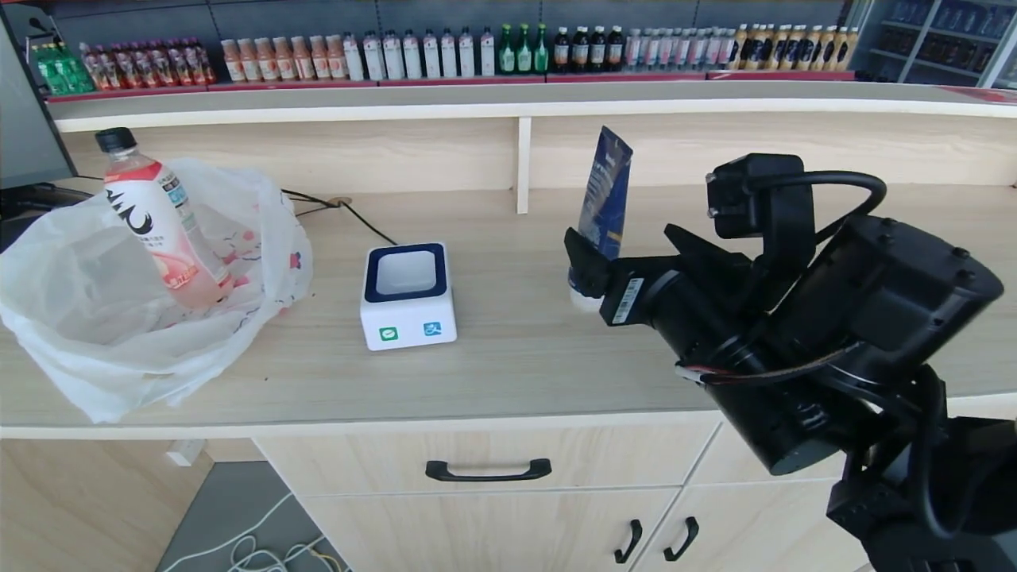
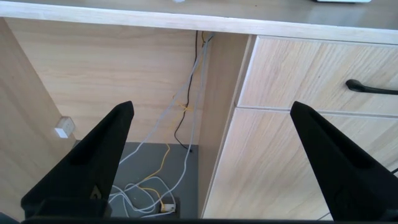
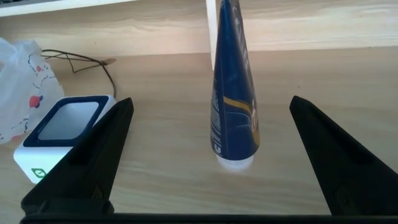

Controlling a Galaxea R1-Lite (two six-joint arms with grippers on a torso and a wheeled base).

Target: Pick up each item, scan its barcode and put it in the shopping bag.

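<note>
Wooden shop counter (image 1: 516, 357). One blue tube (image 1: 605, 195) is stood upright on its white cap, right of the single scanner (image 1: 407, 294). The right gripper (image 3: 211, 102) is spread wide with nothing held, and the tube is lined up with the gap, untouched. The tube is judged light, soft-walled and tippy (narrow cap base); best taken low, near the stiffer shoulder. One bottle (image 1: 163, 226) is leaned in the one shopping bag (image 1: 79, 349). The left gripper (image 2: 211, 106) is held open and empty below the counter edge.
</note>
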